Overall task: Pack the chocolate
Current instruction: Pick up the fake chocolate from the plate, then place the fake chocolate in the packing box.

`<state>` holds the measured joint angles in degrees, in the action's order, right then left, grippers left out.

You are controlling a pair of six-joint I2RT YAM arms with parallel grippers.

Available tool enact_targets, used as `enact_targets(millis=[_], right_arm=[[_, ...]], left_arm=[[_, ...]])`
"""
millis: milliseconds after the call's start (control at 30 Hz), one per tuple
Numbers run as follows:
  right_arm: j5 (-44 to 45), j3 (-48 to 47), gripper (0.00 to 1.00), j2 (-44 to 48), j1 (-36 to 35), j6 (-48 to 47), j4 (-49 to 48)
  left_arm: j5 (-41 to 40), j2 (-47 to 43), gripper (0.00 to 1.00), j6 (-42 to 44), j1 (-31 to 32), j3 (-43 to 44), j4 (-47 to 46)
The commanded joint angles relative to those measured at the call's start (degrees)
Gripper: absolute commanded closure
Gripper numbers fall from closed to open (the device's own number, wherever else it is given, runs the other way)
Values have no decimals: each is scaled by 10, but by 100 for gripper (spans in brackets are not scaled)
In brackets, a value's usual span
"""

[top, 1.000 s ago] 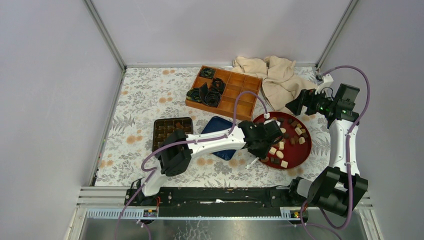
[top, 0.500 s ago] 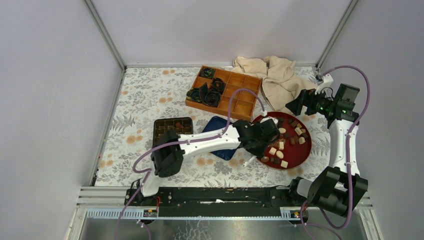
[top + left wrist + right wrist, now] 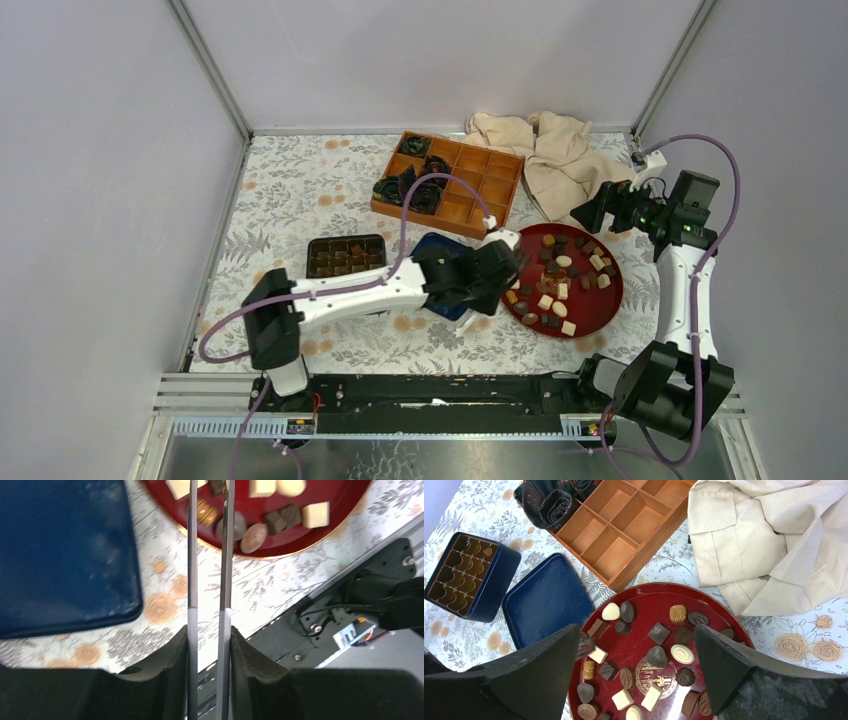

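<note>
The chocolate [image 3: 657, 656] is brown and cream, the plate [image 3: 644, 604] dark red, the lid [image 3: 546, 600] navy, the tablecloth [image 3: 300, 190] floral.

Right, here's the table [image 3: 290, 190], dressed in a pale floral cover with orange blossoms and grey leaves. At the far side sits an orange divided box [image 3: 490, 165], set at a slant. Just beside its right end, bunched into the far right corner, a beige cloth [image 3: 545, 160] lies crumpled. Nearer on the right is a round red plate [image 3: 592, 306], its far rim close to the cloth. Just left of the plate lies a blue lid [image 3: 546, 600], flat, inside facing up. Left again, just beside the lid, stands a blue box [image 3: 466, 575] with a brown pocketed insert.
</note>
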<state>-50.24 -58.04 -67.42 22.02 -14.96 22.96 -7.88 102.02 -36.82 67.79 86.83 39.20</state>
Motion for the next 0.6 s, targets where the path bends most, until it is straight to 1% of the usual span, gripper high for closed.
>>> enact_targets(millis=[0,133,300,433,567], right_arm=[[-8,4,8,17,1,6,-28],[-12,6,8,13,1,9,-30],[-14,6,8,7,1,10,-31],[-18,6,8,-1,1,9,-29],[-20,6,8,-9,1,9,-27]], left_arm=[[-66,-85,100,-22,-16,-69,-26],[-89,-180,100,-35,-55,-131,7],[-95,-284,100,-30,-149,-203,66],[-84,-346,100,-9,-243,-251,115],[-90,-379,100,8,-307,-273,155]])
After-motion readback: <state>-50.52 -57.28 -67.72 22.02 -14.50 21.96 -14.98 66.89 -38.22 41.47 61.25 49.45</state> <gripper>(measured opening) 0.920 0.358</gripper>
